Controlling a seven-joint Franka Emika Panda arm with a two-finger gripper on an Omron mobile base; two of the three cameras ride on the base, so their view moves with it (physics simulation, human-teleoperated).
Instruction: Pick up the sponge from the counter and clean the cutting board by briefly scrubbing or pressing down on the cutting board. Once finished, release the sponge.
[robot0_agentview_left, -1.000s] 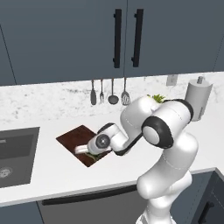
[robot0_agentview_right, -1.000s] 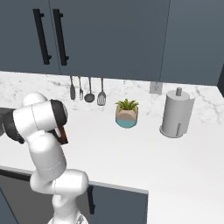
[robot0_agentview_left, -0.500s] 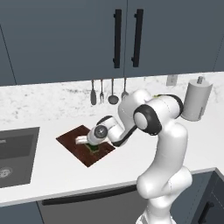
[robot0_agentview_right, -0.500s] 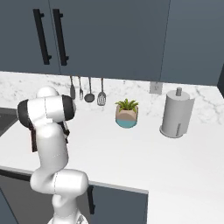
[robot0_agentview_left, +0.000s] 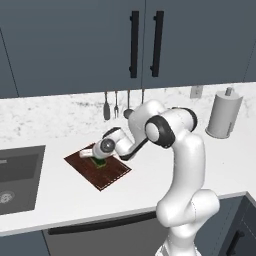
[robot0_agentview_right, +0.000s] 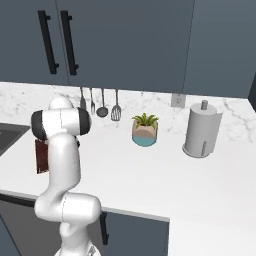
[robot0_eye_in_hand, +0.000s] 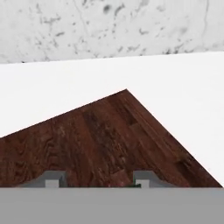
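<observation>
My gripper (robot0_agentview_left: 98, 161) is closed on the sponge (robot0_agentview_left: 100, 163), pressed onto the cutting board (robot0_agentview_left: 112, 175). Sponge judged light, soft, compressible: grip short sides, mid-height, moderate force.

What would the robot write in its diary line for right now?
phase: scrubbing | gripper: shut on sponge | sponge: pressed on cutting board | counter: board lies flat

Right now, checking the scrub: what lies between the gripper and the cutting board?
The sponge, clamped under the gripper, sits on the cutting board in the left base view.
</observation>
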